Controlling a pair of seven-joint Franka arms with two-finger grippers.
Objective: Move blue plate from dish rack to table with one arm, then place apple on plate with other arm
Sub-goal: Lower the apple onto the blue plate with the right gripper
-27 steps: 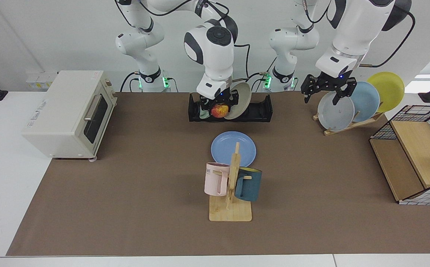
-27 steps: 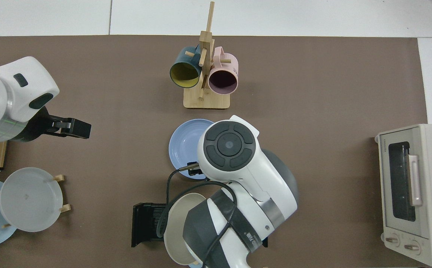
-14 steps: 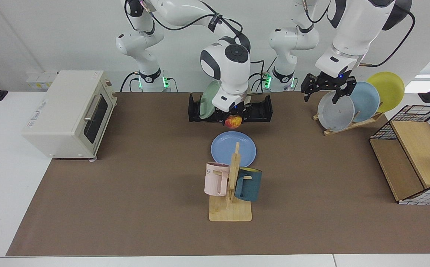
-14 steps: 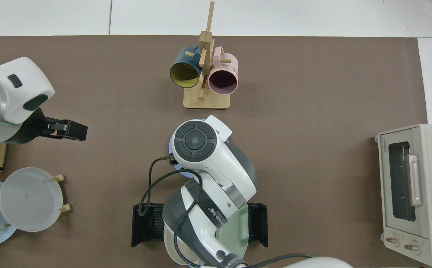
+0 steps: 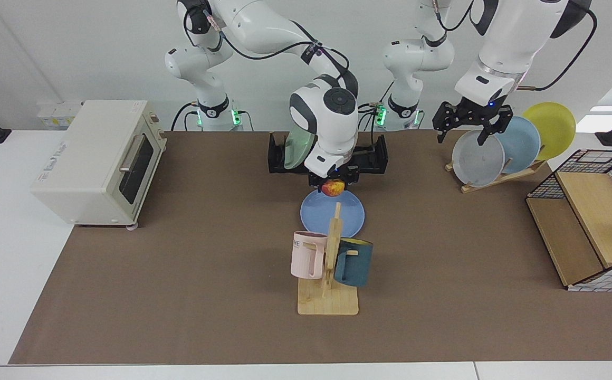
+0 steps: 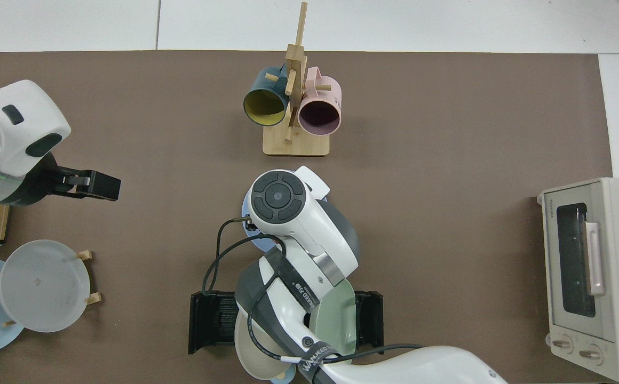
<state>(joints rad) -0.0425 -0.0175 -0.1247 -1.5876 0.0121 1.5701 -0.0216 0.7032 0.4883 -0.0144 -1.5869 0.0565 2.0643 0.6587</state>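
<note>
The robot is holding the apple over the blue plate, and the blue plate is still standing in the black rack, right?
Not quite. The facing view shows the blue plate lying flat on the table, in front of the black rack, not standing in it. The rest is right: the right gripper holds the apple over the plate's far edge.

Plates: six [image 5: 332, 212]. Mugs: two [image 5: 308, 255]. Arms: two [image 5: 332, 124]. Apple: one [image 5: 332, 187].
</note>
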